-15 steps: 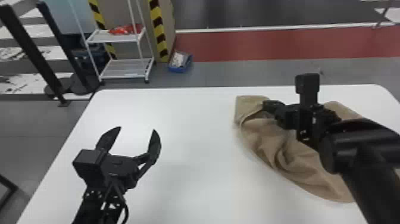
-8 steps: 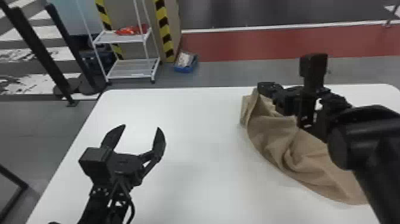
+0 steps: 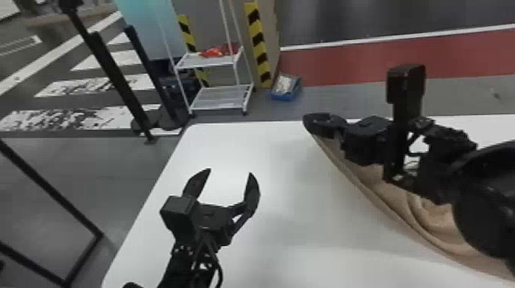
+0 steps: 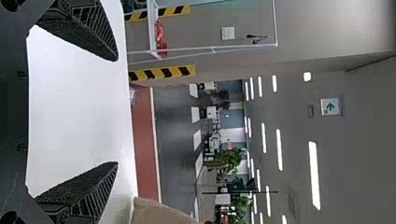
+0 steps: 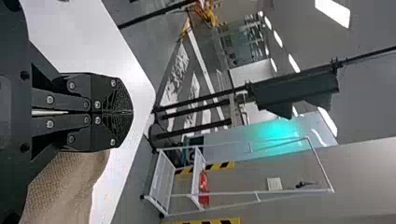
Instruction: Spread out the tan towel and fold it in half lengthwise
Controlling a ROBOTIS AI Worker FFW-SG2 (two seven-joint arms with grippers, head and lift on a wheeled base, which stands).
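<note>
Right hand (image 3: 311,123): fingers pressed together, pinching the edge of the tan towel (image 3: 437,216). The towel slopes from the fingertips — the rest lies beneath the right hand and its arm, over the desk (image 3: 283,222). Left hand (image 3: 230,175): fingers spread, above the desk — well apart from the towel.

Matt, creased cloth at four o'clock, that tan towel (image 3: 383,191) — while the white table (image 3: 306,233) at six looks smooth, faintly glossy. Toward seven, the left gripper (image 3: 230,173) has rough, matt black pads (image 4: 88,35).
</note>
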